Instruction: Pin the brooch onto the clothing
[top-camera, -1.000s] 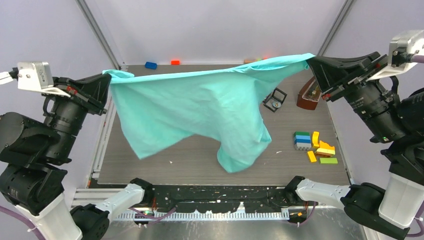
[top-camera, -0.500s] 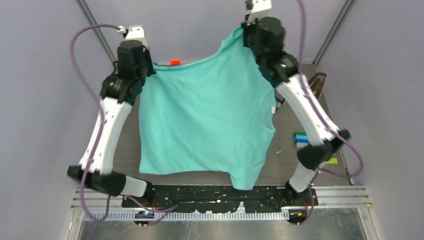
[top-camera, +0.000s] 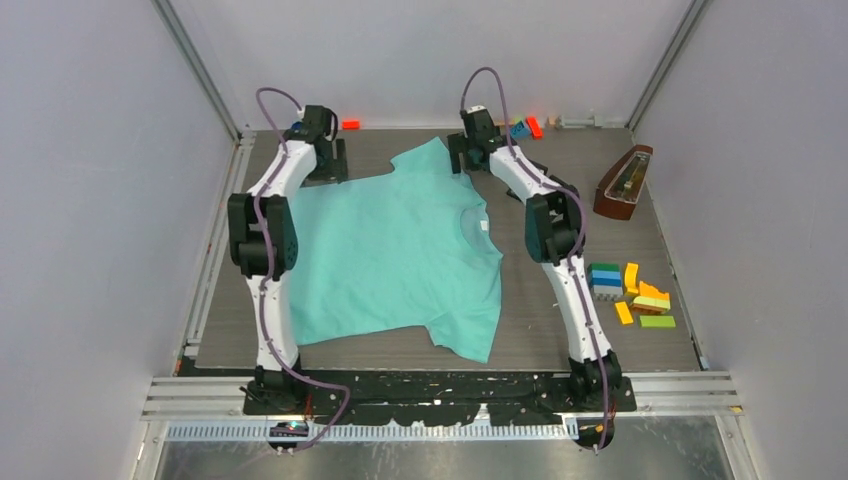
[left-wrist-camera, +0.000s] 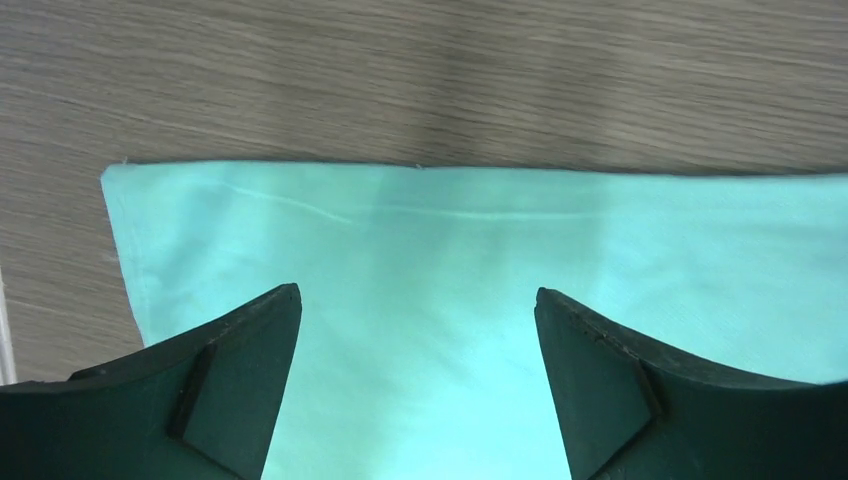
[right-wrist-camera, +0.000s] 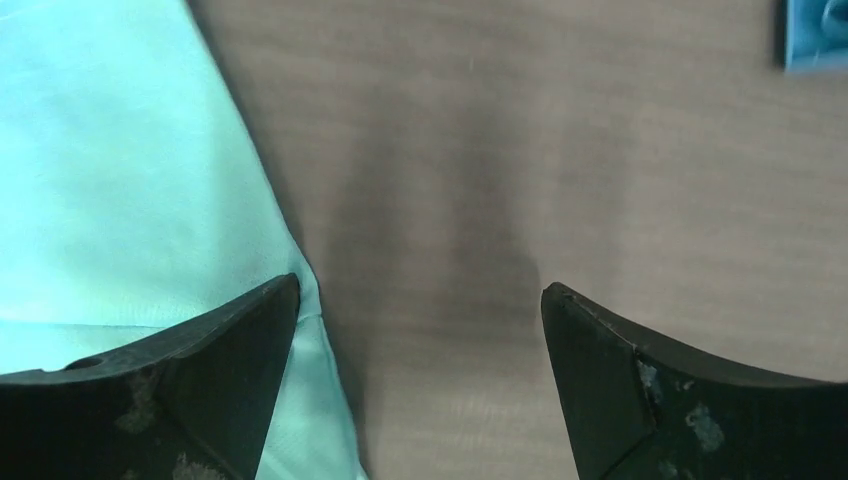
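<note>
Top external view has the clothing (top-camera: 390, 255) spread nearly flat on the table (top-camera: 620, 240), its neck toward the right. The left gripper (left-wrist-camera: 415, 300) hovers wide open over a hem corner, holding nothing; the right gripper (right-wrist-camera: 420, 290) gapes equally wide, empty, at the far sleeve's edge. Soft, light and limp, the shirt will likely bunch and slide, so a pinch on a hem or sleeve edge suits best. No brooch is discernible.
</note>
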